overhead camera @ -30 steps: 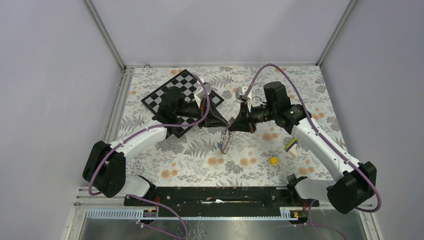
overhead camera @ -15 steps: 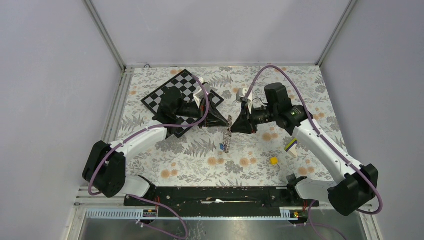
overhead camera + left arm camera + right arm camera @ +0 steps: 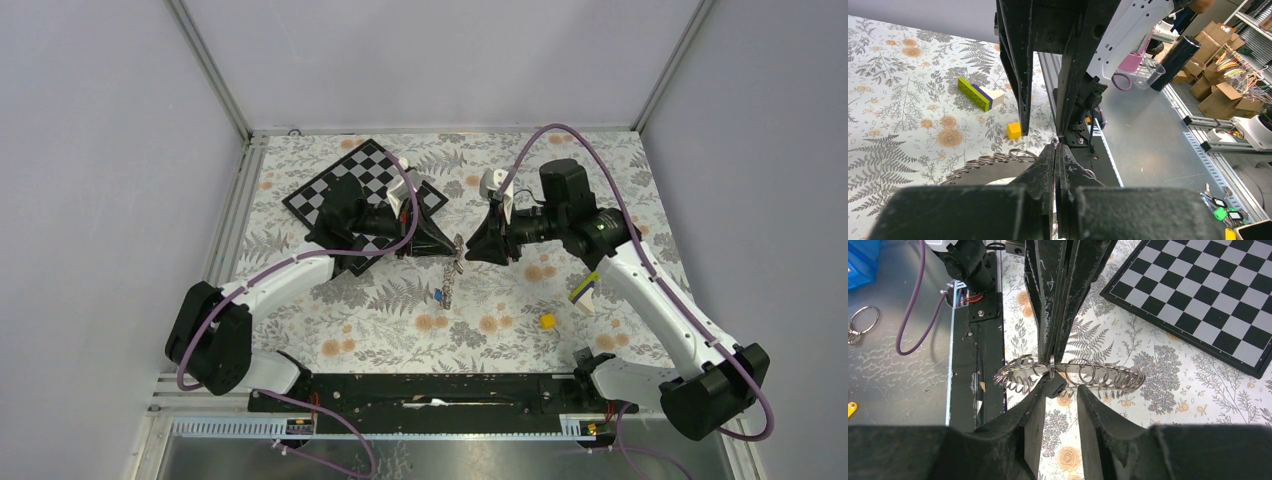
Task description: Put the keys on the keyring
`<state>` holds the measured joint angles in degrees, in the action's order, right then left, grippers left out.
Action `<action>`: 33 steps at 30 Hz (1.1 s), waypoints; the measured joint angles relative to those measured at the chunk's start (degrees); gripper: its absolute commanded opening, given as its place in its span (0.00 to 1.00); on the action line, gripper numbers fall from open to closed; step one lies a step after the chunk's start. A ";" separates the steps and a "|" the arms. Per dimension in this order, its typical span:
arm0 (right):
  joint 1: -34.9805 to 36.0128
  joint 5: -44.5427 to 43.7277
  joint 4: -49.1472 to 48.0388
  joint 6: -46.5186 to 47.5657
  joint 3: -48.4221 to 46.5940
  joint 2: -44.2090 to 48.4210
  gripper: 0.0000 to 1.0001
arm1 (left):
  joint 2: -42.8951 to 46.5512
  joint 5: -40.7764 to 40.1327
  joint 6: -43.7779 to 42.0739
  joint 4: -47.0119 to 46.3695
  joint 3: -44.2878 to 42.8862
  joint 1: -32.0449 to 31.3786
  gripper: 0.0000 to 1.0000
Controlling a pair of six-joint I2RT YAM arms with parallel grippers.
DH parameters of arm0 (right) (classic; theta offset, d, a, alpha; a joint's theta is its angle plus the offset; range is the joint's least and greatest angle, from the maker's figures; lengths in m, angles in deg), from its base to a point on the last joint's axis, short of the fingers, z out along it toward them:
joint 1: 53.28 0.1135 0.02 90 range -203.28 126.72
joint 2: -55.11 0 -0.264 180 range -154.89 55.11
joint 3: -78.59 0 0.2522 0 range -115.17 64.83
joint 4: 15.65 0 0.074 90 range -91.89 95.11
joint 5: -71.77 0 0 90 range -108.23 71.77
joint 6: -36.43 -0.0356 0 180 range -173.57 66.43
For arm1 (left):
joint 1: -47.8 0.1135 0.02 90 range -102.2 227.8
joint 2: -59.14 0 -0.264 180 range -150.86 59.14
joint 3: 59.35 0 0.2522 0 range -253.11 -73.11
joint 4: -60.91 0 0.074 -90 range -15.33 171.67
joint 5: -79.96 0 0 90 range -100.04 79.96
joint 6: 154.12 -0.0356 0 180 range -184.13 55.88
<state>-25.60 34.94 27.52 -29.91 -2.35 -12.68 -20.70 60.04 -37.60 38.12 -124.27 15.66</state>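
Observation:
The keyring (image 3: 452, 272), a loop of linked silver rings, hangs from my left gripper (image 3: 450, 244), which is shut on its top above the floral table. A blue key (image 3: 438, 295) hangs low on the ring. In the right wrist view the keyring (image 3: 1098, 375) stretches sideways, and a black key (image 3: 1054, 386) hangs on it, resting against my right gripper's left finger. My right gripper (image 3: 1062, 392) is open, its jaws either side of the black key without clamping it. In the left wrist view the left gripper (image 3: 1055, 148) is pressed shut, with rings (image 3: 993, 159) to its left.
A chessboard (image 3: 365, 185) lies at the back left under the left arm. A yellow cube (image 3: 547, 321) and a purple-and-lime stick (image 3: 583, 293) lie at the right front. A black rail (image 3: 430, 385) runs along the near table edge.
My right gripper has risen a little and begun to open. The keyring has swung to hang straighter, and the blue key has shifted slightly.

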 measured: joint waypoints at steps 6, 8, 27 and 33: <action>0.00 0.68 -0.22 -0.87 -0.50 -1.07 0.39 | 0.00 0.09 0.11 -0.52 0.17 0.00 0.00; 0.00 1.25 -0.26 -1.27 -0.50 -1.68 0.38 | 0.00 0.09 0.13 -0.50 0.17 0.00 0.00; 0.00 4.98 -3.21 -3.56 -0.39 -3.39 0.34 | 0.00 0.09 0.76 -1.38 0.20 0.00 0.00; 0.02 5.09 -3.63 -4.20 -0.02 -3.65 0.30 | 0.00 0.09 0.94 -2.05 0.94 0.00 0.00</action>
<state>-25.58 40.03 23.89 -34.11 -2.37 -16.33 -20.70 60.13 -36.66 36.06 -123.33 15.66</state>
